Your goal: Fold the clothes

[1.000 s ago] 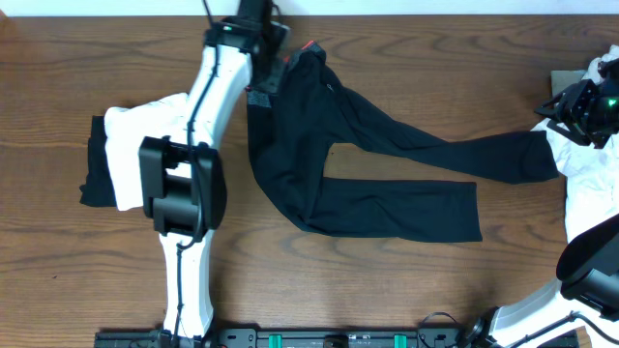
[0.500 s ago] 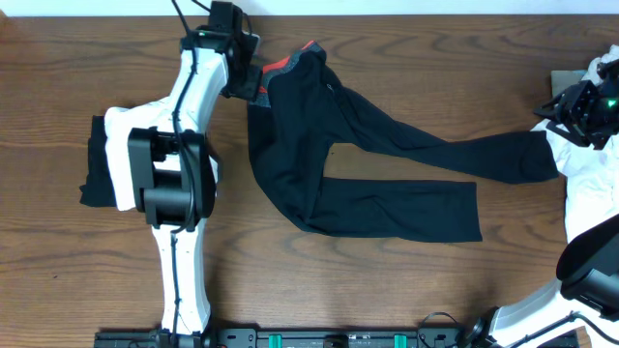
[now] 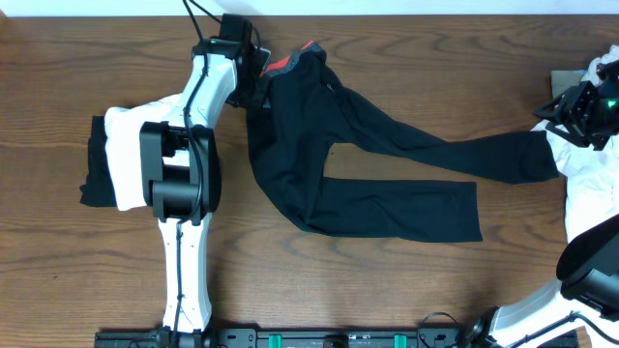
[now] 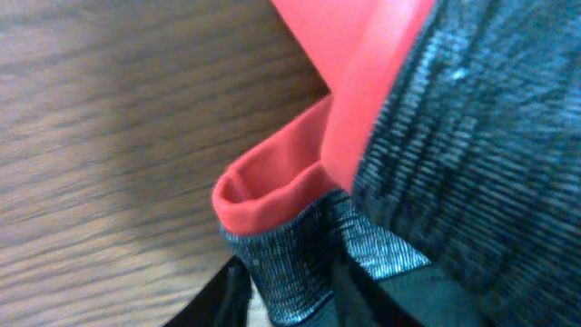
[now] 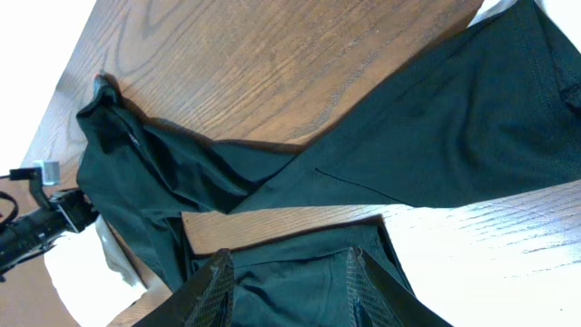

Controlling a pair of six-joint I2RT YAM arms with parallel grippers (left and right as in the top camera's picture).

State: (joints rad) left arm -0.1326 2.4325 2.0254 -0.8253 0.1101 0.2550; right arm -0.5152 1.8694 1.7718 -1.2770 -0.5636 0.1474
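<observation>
Left fingers [image 4: 227, 302] tighter around grey-red waistband [image 4: 304, 259]

Left arm [image 3: 208, 97]: white tubular links, bulky black joint housing [image 3: 179, 184], thin black cable [image 3: 193, 101] along white shell, loose loop at the wrist end.
Left gripper [image 4: 289, 292]: fingers [image 4: 227, 298] black, blurred.
Right arm [image 3: 592, 269]: rounded black joint, white link below.
Right wrist head [image 3: 580, 108]: black, angular, small green light [image 3: 610, 101].
Right gripper [image 5: 289, 286]: fingers [image 5: 215, 286] dark, tapered.
Base rail [image 3: 319, 339]: black, green inserts.
</observation>
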